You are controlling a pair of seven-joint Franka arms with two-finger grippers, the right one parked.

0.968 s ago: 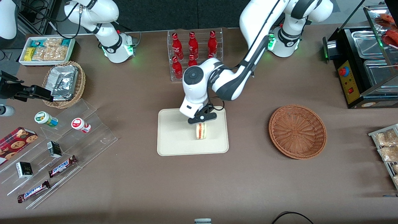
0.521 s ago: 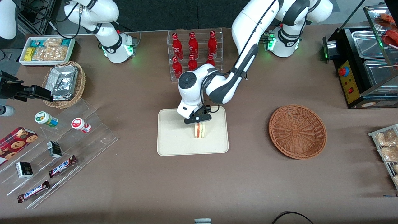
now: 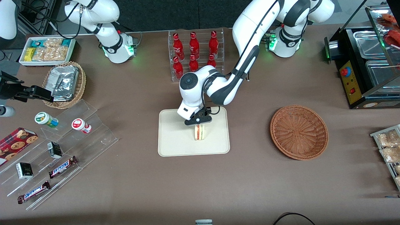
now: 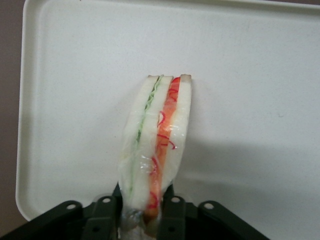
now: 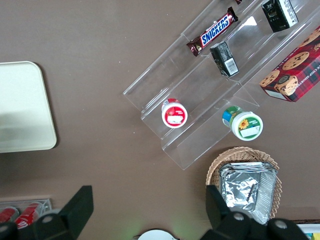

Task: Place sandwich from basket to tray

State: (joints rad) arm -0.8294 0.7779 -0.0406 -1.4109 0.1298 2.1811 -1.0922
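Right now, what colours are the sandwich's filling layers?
Green and red-orange between pale bread on the sandwich, held by the tool; clearest in the left wrist view.

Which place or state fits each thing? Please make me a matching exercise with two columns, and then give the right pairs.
Things:
1. sandwich
2. basket
3. tray
4. hand

States:
A. holds nothing, toward the working arm's end of the table
B. shut on the wrapped wedge, above the tray
C. standing on its edge over the tray, filling stripes showing
D. flat on the table, nearer to the front camera than the red bottles

Pairs: 1-C, 2-A, 3-D, 4-B
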